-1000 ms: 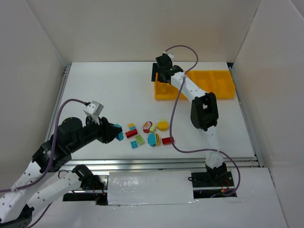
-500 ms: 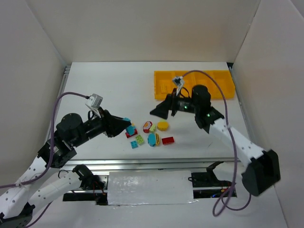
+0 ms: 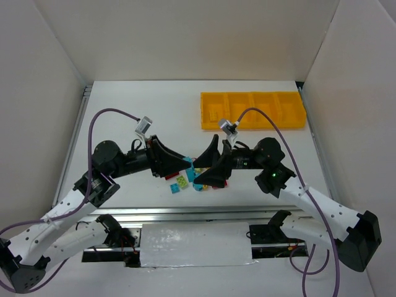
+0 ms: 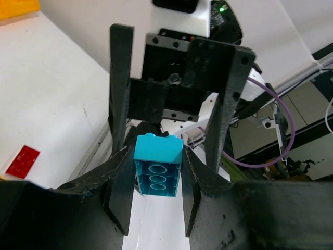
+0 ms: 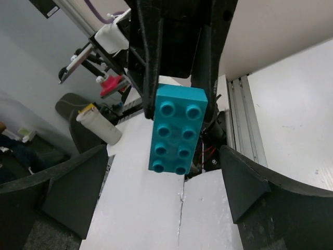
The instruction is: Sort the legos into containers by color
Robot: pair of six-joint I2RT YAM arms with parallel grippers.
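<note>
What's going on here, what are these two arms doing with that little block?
The left gripper pinches a turquoise brick and holds it up between the wide-open fingers of the right gripper, which do not touch it. It looks like a handover, though that is a guess. Other bricks lie loose on the table, and the yellow tray sits at the far side.

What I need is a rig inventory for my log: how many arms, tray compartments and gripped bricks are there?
Arms: 2, left arm and right arm
Tray compartments: 4
Gripped bricks: 1, the teal brick
Total: 7
</note>
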